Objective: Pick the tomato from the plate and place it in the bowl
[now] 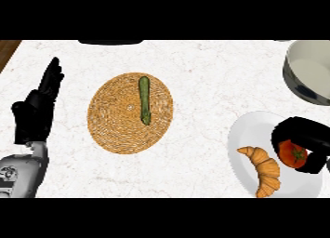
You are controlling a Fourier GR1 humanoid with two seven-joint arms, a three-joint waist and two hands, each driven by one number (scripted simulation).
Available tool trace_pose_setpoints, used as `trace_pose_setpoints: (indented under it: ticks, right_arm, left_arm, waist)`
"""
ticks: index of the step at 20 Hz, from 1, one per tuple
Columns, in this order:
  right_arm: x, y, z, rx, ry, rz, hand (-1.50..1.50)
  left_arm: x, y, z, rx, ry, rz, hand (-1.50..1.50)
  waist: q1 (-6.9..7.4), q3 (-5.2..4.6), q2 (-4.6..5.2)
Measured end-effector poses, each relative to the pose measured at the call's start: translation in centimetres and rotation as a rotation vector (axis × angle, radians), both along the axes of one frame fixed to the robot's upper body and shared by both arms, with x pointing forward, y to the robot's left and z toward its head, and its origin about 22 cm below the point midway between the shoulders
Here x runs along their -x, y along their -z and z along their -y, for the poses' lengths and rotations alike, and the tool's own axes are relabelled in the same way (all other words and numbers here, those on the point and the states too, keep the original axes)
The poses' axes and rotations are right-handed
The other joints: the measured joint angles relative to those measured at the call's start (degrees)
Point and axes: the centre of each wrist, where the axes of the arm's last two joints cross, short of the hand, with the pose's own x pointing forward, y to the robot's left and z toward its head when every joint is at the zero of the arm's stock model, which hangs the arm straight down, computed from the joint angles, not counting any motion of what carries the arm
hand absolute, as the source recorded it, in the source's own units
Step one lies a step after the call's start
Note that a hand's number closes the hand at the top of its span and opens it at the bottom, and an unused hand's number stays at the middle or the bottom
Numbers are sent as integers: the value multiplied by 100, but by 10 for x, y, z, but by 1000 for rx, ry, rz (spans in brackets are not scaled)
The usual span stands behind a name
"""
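The robot's right hand (306, 135) curls its fingers round the tomato (291, 154), which sits on the white plate (246, 128) just beside a croissant (263, 169), at the near right of the marble table (208, 60). The bowl (318, 69) stands beyond the plate. The left hand (37, 109) rests open at the left, fingers straight, beside a woven mat (112, 121) bearing a long green vegetable (144, 100).

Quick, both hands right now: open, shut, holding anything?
Left hand: open, fingers straight, holding nothing.
Right hand: shut, fingers curled round the tomato at the plate.
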Motion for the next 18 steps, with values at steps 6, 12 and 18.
trace_pose_setpoints:
  ticks: [6, 12, 18]
  right_arm:
    - [5, 5, 5, -34, -15, 17, 150]
    - [-12, 9, -50, -55, 211, -16, 150]
    - [-33, 10, -140, -145, 527, -57, 150]
  left_arm:
    - [8, 4, 1, 1, -1, 0, 0]
    - [13, 5, -2, -3, 0, -7, 0]
    - [9, 3, -3, -7, -4, -11, 0]
  waist:
    - [-7, -14, -10]
    - [-10, -64, -44]
    - [-21, -83, -71]
